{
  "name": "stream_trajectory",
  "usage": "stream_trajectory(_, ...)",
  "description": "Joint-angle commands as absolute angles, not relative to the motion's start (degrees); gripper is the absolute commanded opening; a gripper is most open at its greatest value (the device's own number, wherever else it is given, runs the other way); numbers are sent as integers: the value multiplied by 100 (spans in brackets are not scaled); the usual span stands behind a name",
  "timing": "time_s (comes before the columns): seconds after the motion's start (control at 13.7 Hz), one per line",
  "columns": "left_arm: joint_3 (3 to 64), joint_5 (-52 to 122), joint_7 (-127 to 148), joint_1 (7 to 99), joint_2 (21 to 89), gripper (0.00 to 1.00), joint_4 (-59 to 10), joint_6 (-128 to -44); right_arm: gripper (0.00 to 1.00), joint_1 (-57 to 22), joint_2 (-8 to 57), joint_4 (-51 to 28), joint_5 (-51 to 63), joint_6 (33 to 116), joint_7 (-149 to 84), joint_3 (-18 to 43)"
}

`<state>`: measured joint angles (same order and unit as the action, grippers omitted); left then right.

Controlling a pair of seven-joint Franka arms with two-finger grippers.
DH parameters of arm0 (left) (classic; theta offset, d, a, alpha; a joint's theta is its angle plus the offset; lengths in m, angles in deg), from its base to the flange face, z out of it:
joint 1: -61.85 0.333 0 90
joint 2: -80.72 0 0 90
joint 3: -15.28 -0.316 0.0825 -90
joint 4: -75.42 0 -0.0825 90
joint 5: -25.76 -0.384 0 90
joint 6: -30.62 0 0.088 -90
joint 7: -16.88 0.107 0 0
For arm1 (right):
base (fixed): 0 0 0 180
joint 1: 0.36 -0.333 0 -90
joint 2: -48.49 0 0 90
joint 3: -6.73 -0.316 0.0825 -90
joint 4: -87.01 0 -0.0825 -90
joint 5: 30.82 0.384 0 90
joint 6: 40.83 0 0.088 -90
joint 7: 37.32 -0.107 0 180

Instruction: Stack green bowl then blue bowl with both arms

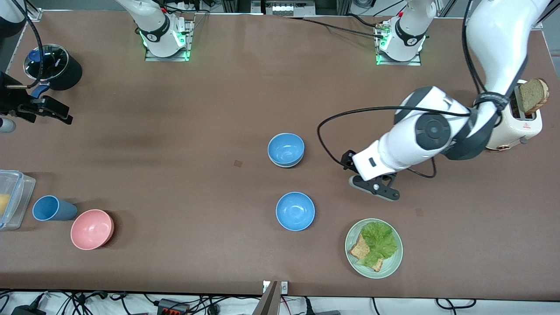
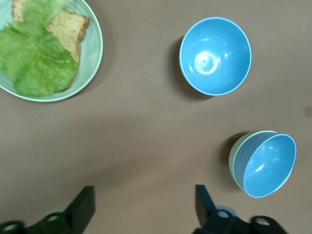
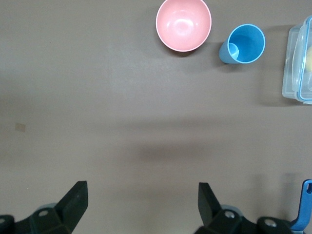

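Observation:
A blue bowl [image 1: 286,148] sits nested in the green bowl [image 1: 285,165], of which only a pale rim shows, at mid-table. In the left wrist view the pair leans, with the blue bowl [image 2: 269,165] inside the green bowl [image 2: 236,159]. A second blue bowl [image 1: 295,211] stands alone nearer the front camera and shows in the left wrist view too [image 2: 215,56]. My left gripper [image 1: 374,187] [image 2: 144,204] is open and empty, over bare table beside the bowls toward the left arm's end. My right gripper [image 1: 41,109] [image 3: 141,197] is open and empty at the right arm's end.
A green plate [image 1: 392,262] [image 2: 93,48] with lettuce and bread lies near the lone blue bowl. A toaster [image 1: 520,124] holding bread stands at the left arm's end. A pink bowl [image 1: 92,229] [image 3: 184,24], blue cup [image 1: 49,208] [image 3: 242,45], clear container [image 1: 15,199] [image 3: 298,63] and black pot [image 1: 54,65] are at the right arm's end.

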<state>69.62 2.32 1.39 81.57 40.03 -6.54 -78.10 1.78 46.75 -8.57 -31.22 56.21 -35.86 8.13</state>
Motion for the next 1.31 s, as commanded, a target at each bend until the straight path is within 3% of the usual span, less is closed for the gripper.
stream_trajectory(0.0,7310,379,458,8679,4082,100,-641,-7469,100,201,4779,-932,-3169,5559,-3503,788)
stream_trajectory(0.22,7425,396,467,8988,4177,100,-640,-7265,100,193,4787,-941,-3178,5567,-3538,788)
stream_trajectory(0.36,7207,728,467,8945,4790,100,-754,-7230,100,193,4796,-941,-3196,5585,-3573,788)
stream_trajectory(0.8,4397,2672,1291,7752,6513,100,-1473,-7203,100,201,4823,-1002,-3143,5559,-3609,788)
stream_trajectory(1.02,2572,2927,1398,6690,6981,100,-1791,-7186,100,201,4858,-1020,-3143,5454,-3600,788)
stream_trajectory(1.09,2182,2927,1407,6442,7173,100,-1905,-7177,100,193,4867,-1020,-3143,5436,-3600,788)
stream_trajectory(1.24,2064,2927,1416,6431,7447,100,-1941,-7098,100,193,4936,-1125,-3143,5470,-3600,788)
